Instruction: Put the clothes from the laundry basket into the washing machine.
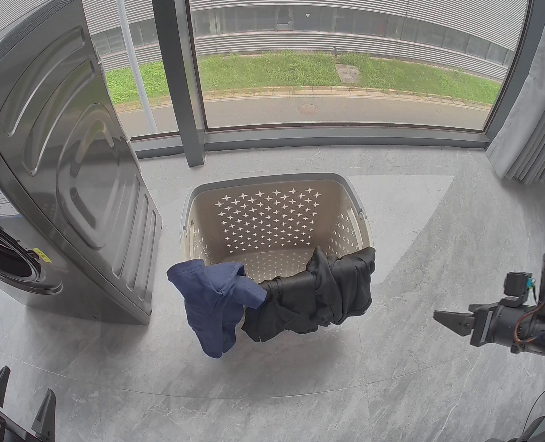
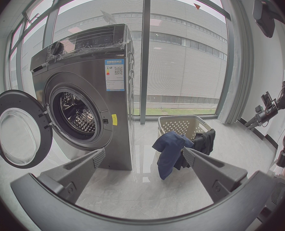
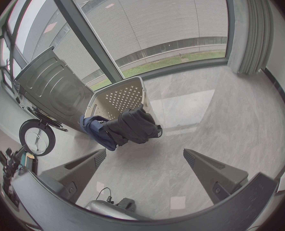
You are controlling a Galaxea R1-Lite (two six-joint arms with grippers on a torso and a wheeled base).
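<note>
Hovering low at the near left, the left end effector (image 1: 22,395) spreads its two fingers wide around nothing; the right end effector (image 3: 144,153), at the near right, is likewise splayed and empty. Well apart from both, a dark blue garment (image 1: 214,302) and a black garment (image 1: 321,293) drape over the near rim of the beige star-perforated plastic laundry basket (image 1: 272,181) on the grey stone floor (image 1: 407,369). Left of it stands the grey front-loading washing machine (image 1: 70,155), round door (image 2: 18,129) open.
</note>
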